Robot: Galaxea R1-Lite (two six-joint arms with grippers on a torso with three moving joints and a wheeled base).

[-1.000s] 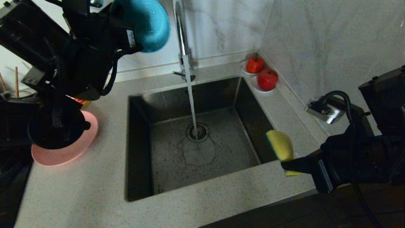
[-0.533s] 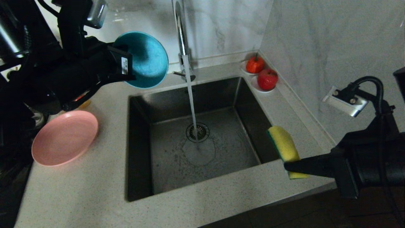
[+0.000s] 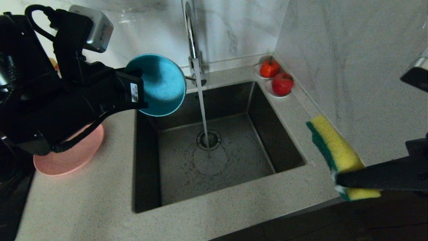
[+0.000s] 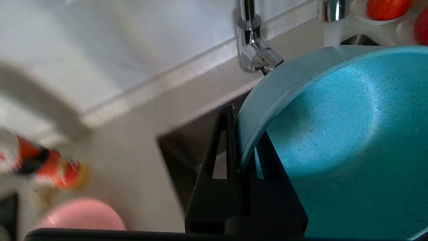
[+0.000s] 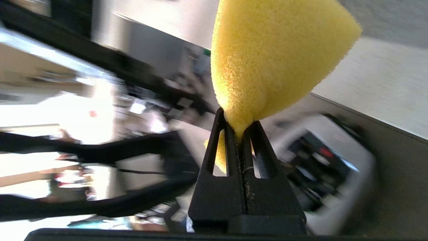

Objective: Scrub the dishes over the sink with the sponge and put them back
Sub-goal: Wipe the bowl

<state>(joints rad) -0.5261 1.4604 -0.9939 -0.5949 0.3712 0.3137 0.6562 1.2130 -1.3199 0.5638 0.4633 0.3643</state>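
My left gripper [image 3: 142, 97] is shut on the rim of the teal bowl [image 3: 160, 83]. It holds the bowl tipped on edge over the back left corner of the sink [image 3: 267, 127], just left of the running water [image 3: 202, 110]. The left wrist view shows one finger inside and one outside the bowl [image 4: 334, 134] at my left gripper [image 4: 242, 127]. The pink plate [image 3: 73, 155] lies on the counter left of the sink, partly hidden by my left arm. My right gripper [image 3: 337, 182] is shut on the yellow and green sponge [image 3: 334, 150], raised off the sink's right front corner. The sponge [image 5: 267, 57] bulges out of my right gripper [image 5: 238, 120].
The chrome tap [image 3: 190, 30] stands behind the sink with water falling onto the drain strainer [image 3: 209, 139]. Two red fruits [image 3: 282, 83] on white saucers sit in the back right corner. A marble wall runs along the right side.
My left gripper has brought the bowl down from high up to the sink's back left corner and turned its inside into view. My right gripper has lifted the sponge up and to the right.
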